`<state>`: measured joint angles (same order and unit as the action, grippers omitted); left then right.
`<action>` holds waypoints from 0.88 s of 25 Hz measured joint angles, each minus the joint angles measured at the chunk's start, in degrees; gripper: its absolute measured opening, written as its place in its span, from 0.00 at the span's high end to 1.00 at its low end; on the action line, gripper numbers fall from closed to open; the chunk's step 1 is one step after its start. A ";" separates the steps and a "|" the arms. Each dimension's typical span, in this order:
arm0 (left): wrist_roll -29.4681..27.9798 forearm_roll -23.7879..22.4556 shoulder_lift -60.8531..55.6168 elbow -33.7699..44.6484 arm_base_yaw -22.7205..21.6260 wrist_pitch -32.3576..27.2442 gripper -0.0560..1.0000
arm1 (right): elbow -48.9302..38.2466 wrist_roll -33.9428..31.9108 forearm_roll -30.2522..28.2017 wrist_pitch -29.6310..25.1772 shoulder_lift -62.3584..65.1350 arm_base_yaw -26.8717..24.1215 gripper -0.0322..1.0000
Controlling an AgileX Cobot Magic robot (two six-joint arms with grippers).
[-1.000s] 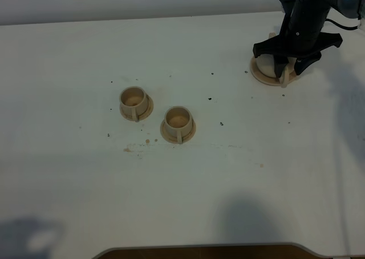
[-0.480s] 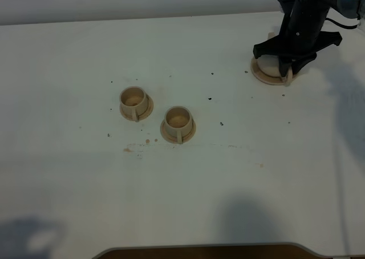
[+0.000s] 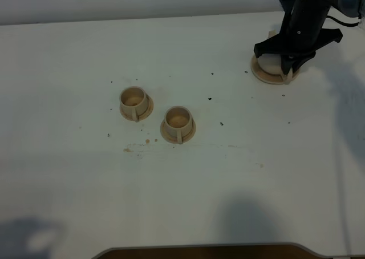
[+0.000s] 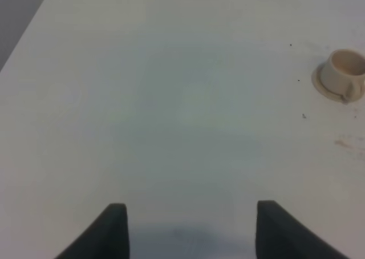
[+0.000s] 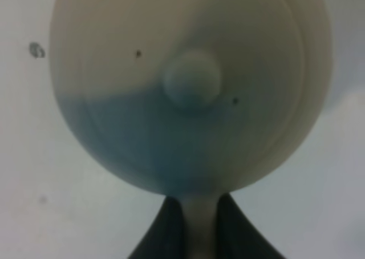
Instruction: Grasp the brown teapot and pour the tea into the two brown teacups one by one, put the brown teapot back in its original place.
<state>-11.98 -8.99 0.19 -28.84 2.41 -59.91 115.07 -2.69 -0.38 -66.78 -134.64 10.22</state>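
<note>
brown teapot (image 3: 267, 65) mostly hidden under r arm, far right of table (image 3: 228, 185), on saucer (image 3: 261, 76). r gripper (image 5: 199, 216) clamped on its handle; wrist pic blurry. l gripper (image 4: 188, 230) fingers apart. teacups (image 3: 134, 101) (image 3: 178, 120) mid-table, well apart from pot.

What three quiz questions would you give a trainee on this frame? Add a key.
1. True or false: the brown teapot stands between the two brown teacups.
2. Which gripper is closed on the teapot's handle? A. left B. right C. both
3. Fill in: the left wrist view shows ___ teacup(s).
Key: 1 false, it stands well off to their right in the exterior view. 2 B, the right gripper; the left gripper is open and holds nothing. 3 one.
</note>
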 joint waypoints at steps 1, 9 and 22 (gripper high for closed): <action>0.00 0.00 0.00 0.00 0.00 0.00 0.48 | 0.00 0.05 -0.16 0.38 0.34 0.00 0.85; 0.00 0.00 0.00 0.00 0.00 0.00 0.48 | 2.21 1.16 -0.26 -1.61 1.40 0.00 0.85; 0.00 0.00 0.00 0.00 0.00 0.00 0.48 | 10.01 16.82 -3.22 -3.32 1.42 12.86 0.85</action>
<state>-11.98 -8.99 0.19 -28.84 2.41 -59.91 125.08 14.12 -3.60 -70.10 -133.22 23.08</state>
